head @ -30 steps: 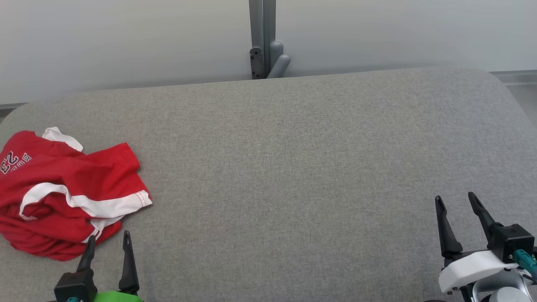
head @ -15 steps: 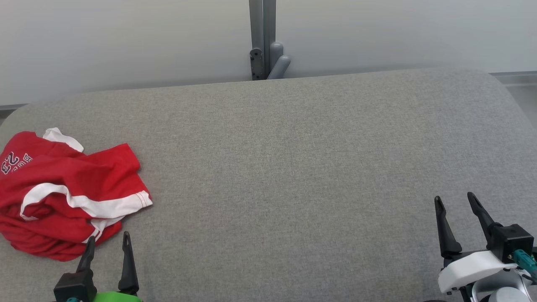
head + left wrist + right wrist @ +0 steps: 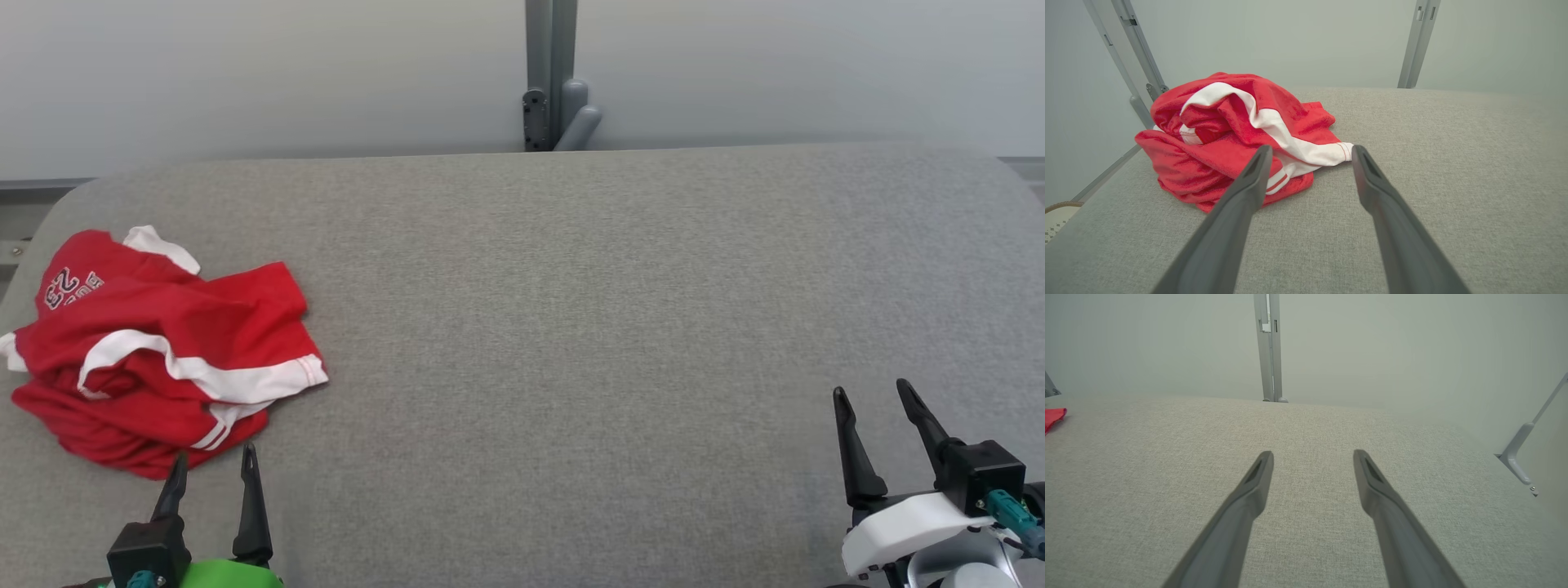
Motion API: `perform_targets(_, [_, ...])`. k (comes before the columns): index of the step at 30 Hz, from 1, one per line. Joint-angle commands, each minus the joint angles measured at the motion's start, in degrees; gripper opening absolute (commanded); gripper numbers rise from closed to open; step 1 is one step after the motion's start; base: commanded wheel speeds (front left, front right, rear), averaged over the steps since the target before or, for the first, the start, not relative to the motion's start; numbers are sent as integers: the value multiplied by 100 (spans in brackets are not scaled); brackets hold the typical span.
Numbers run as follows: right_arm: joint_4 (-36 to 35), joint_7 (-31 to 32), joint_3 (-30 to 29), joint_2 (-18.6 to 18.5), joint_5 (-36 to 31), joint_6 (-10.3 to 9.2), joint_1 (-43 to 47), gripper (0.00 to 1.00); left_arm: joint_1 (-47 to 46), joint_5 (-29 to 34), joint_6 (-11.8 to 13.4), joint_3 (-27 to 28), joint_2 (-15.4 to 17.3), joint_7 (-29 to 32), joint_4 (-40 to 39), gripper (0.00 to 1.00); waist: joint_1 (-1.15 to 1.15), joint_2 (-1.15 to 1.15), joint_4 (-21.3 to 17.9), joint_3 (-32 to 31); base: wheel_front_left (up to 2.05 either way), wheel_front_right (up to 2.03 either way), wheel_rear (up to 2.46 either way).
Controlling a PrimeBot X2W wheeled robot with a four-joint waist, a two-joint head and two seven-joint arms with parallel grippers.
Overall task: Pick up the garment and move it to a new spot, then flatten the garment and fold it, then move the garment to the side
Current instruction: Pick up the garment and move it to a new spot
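Note:
The garment (image 3: 155, 351) is a red shirt with white bands, crumpled in a heap at the left of the grey padded table (image 3: 571, 310). My left gripper (image 3: 214, 456) stands open just in front of the heap's near edge, holding nothing. Along its fingers the left wrist view shows the garment (image 3: 1229, 134) bunched and slightly left of centre, with the left gripper (image 3: 1310, 152) apart from the cloth. My right gripper (image 3: 870, 392) is open over bare table at the lower right. In the right wrist view the right gripper (image 3: 1312, 455) is empty, and a red corner of the garment (image 3: 1053, 416) peeks in at the far left.
A grey metal post with a bracket (image 3: 551, 98) rises behind the table's far edge against a pale wall. The table's rounded corners lie at the far left and far right. Another bracket (image 3: 1519, 457) hangs past the table's right side.
The head camera has shifted, so the whole picture slid right and slightly up. Both grippers stay open, and the garment lies as before.

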Motion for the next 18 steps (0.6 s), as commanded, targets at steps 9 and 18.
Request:
perform_targets(9, [30, -37, 284, 73, 19, -2, -63, 100, 169, -2, 26, 232, 30, -11, 9, 100, 0, 0, 1300, -78, 0, 0, 0])
perform_targets(18, [14, -37, 579, 84, 44, -2, -197, 100, 264, -89, 77, 433, 19, -11, -171, 100, 0, 0, 1608, 1, 0, 0, 0])
